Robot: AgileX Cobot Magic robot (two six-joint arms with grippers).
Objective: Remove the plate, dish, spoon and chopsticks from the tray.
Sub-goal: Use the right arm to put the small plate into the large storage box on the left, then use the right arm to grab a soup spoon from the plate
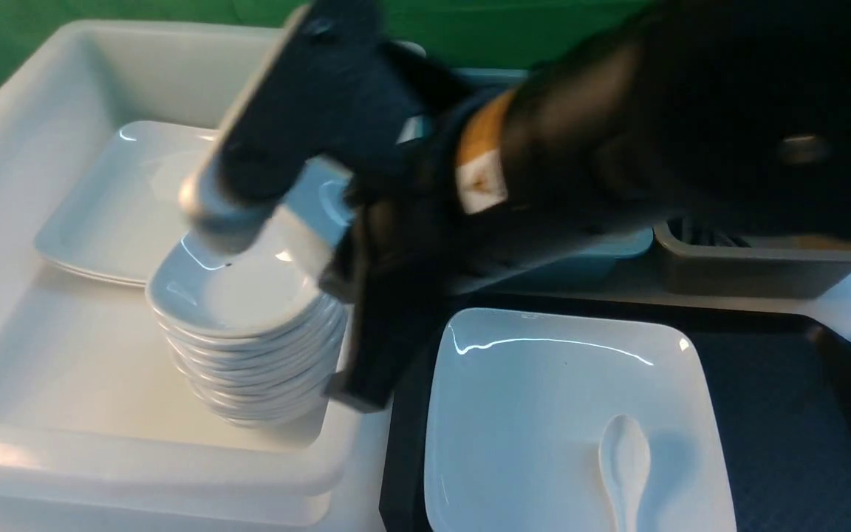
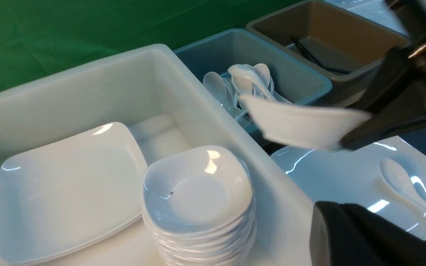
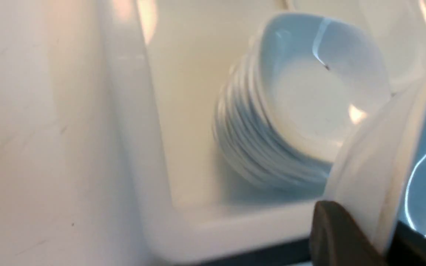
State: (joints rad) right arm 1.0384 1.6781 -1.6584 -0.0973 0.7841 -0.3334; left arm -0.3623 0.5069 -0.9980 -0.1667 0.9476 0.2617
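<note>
Dish (image 3: 379,166) hung tilted in air, rim clamped by right gripper (image 3: 368,244), near stack of small bowls (image 1: 241,295) inside white tub (image 2: 287,199). Plate (image 1: 544,414) lay on tray (image 1: 780,399), spoon (image 1: 623,462) upon it. Left gripper (image 2: 368,236): jaws closed, nothing visibly held.
</note>
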